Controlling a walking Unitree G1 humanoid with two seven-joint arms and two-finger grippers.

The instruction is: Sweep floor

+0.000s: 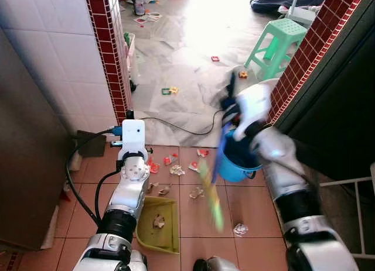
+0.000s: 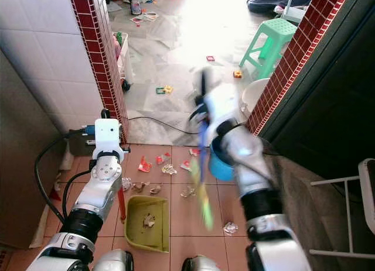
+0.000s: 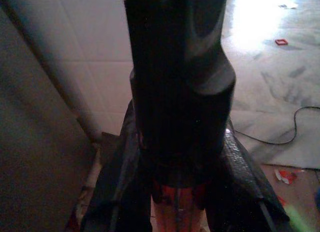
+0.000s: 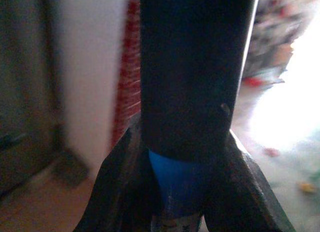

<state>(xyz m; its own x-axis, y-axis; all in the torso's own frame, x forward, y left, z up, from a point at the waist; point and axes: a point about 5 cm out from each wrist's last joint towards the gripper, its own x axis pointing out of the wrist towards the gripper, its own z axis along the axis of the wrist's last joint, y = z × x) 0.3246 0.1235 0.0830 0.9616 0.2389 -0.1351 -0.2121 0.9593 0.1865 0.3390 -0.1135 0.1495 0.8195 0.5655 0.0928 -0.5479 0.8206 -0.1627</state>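
Note:
A yellow-green dustpan (image 1: 159, 224) rests on the tiled floor with some scraps inside. Its red handle (image 2: 121, 203) rises to my left gripper (image 3: 176, 197), which is shut on it under my left forearm. My right gripper (image 4: 181, 192) is shut on the blue handle of a broom (image 1: 218, 157); the arm is blurred by motion. The broom's green-yellow bristles (image 1: 213, 203) hang just right of the dustpan. Paper and plastic scraps (image 1: 176, 168) lie on the tiles beyond the pan, and one crumpled piece (image 1: 240, 229) lies to the right.
A blue bucket (image 1: 239, 163) stands behind the broom by the right brick wall. A red brick pillar (image 1: 114, 60) and a dark cabinet (image 1: 23, 165) close the left. A black cable (image 1: 181, 127) crosses the threshold. Beyond are a green stool (image 1: 275, 45) and scattered toys.

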